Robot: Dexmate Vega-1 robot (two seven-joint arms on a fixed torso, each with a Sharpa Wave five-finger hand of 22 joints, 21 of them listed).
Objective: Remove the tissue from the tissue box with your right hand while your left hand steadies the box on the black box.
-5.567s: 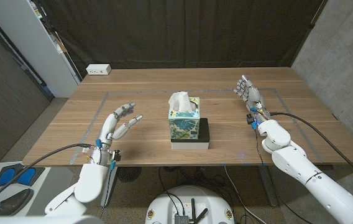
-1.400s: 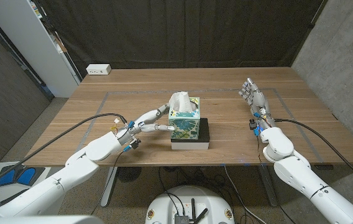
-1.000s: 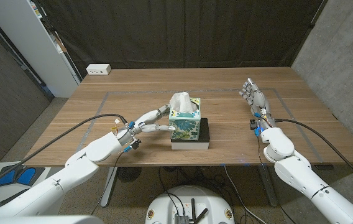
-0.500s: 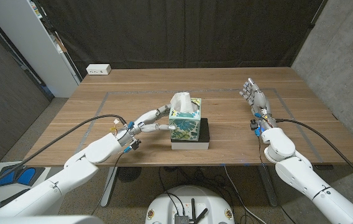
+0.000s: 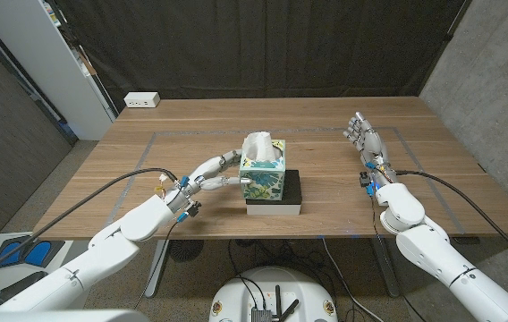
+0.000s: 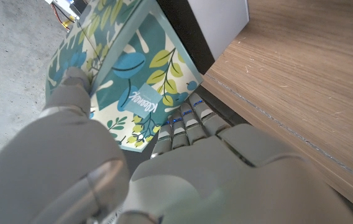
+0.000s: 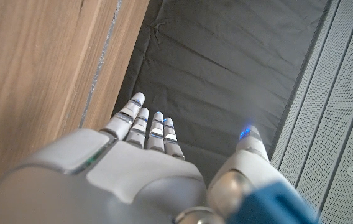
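Your left hand (image 5: 211,174) grips the tissue box (image 5: 264,176) on the black box (image 5: 292,194); right hand (image 5: 362,137) waits w/ fingers apart, holding nothing. Tissue (image 5: 260,146) looks soft, light, tear-prone, so pinch its raised tuft & pull straight up.

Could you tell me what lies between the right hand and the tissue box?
Only bare wooden table separates the right hand from the tissue box, as the head view shows.
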